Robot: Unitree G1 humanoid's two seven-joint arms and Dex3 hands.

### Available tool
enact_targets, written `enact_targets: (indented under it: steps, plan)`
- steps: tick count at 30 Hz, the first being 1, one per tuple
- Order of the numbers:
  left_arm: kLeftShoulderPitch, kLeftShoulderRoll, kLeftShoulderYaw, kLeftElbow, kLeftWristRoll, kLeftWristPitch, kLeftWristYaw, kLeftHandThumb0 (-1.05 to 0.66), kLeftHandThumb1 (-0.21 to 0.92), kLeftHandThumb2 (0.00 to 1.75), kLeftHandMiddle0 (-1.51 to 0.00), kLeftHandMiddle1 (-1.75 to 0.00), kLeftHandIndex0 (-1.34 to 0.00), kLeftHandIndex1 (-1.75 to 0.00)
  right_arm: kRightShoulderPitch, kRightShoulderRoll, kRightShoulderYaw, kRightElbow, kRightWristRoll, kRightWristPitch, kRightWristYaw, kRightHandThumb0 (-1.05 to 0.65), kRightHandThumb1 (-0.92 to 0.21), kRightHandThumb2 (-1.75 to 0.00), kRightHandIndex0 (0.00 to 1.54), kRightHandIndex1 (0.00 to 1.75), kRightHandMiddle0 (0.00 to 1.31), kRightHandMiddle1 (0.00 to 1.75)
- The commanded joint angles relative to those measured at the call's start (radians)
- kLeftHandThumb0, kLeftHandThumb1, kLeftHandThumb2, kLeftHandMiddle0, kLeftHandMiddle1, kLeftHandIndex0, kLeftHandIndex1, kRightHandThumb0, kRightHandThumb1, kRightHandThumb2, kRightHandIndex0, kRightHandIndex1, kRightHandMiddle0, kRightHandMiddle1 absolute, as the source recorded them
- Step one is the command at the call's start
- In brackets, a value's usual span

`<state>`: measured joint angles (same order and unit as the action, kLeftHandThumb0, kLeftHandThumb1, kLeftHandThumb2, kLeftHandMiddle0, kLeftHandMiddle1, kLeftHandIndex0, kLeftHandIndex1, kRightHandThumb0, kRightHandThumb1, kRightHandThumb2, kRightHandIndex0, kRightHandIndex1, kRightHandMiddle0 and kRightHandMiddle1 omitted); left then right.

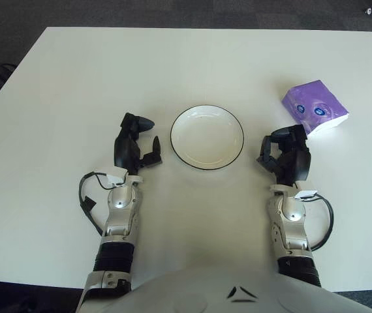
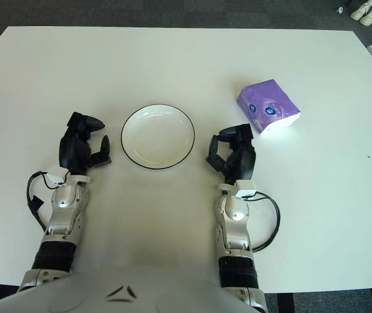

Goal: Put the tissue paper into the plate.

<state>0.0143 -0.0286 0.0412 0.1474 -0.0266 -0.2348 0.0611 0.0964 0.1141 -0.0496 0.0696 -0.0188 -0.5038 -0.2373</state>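
A purple tissue pack [image 1: 314, 107] lies on the white table at the right, beyond my right hand. A white plate with a dark rim [image 1: 207, 137] sits empty at the table's middle. My right hand [image 1: 282, 151] rests on the table right of the plate, just short of the tissue pack, fingers relaxed and holding nothing. My left hand [image 1: 138, 143] rests left of the plate, fingers relaxed and empty.
The white table [image 1: 108, 72] spreads wide around the plate. Dark floor lies beyond its far edge. Cables [image 1: 88, 202] loop beside both forearms.
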Motion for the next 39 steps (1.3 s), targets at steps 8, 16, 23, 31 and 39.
enact_targets:
  steps: [8, 16, 23, 31, 39]
  plan:
    - [0.067, -0.010, -0.006, 0.076, 0.005, 0.038, -0.004, -0.01, 0.30, 1.34, -0.65, -1.71, -0.38, -1.75, 0.054, 0.029, -0.004, 0.057, 0.010, 0.028, -0.004, -0.42, -0.52, -1.07, 0.66, 1.66, 0.46, 1.75]
    - [0.064, -0.008, -0.005, 0.079, 0.002, 0.033, -0.008, -0.01, 0.30, 1.35, -0.64, -1.73, -0.38, -1.75, 0.047, 0.018, -0.006, 0.064, -0.020, -0.004, -0.016, -0.42, -0.52, -1.06, 0.68, 1.64, 0.45, 1.75]
    - [0.060, -0.009, -0.003, 0.085, 0.001, 0.023, -0.006, -0.01, 0.29, 1.36, -0.64, -1.73, -0.38, -1.75, 0.038, -0.027, -0.012, 0.059, -0.067, -0.033, -0.010, -0.42, -0.53, -1.06, 0.71, 1.61, 0.45, 1.75]
    - [0.057, -0.009, 0.001, 0.091, -0.005, 0.021, -0.009, -0.01, 0.29, 1.37, -0.64, -1.74, -0.39, -1.75, 0.044, -0.121, -0.022, -0.078, -0.147, -0.008, 0.034, -0.39, -0.67, -0.87, 0.62, 1.43, 0.35, 1.75]
    - [0.049, -0.007, 0.006, 0.102, -0.010, 0.014, -0.016, -0.01, 0.27, 1.39, -0.65, -1.75, -0.40, -1.75, 0.062, -0.223, -0.025, -0.115, -0.337, 0.010, 0.022, -0.41, -0.91, -0.59, 0.20, 1.12, 0.15, 1.66]
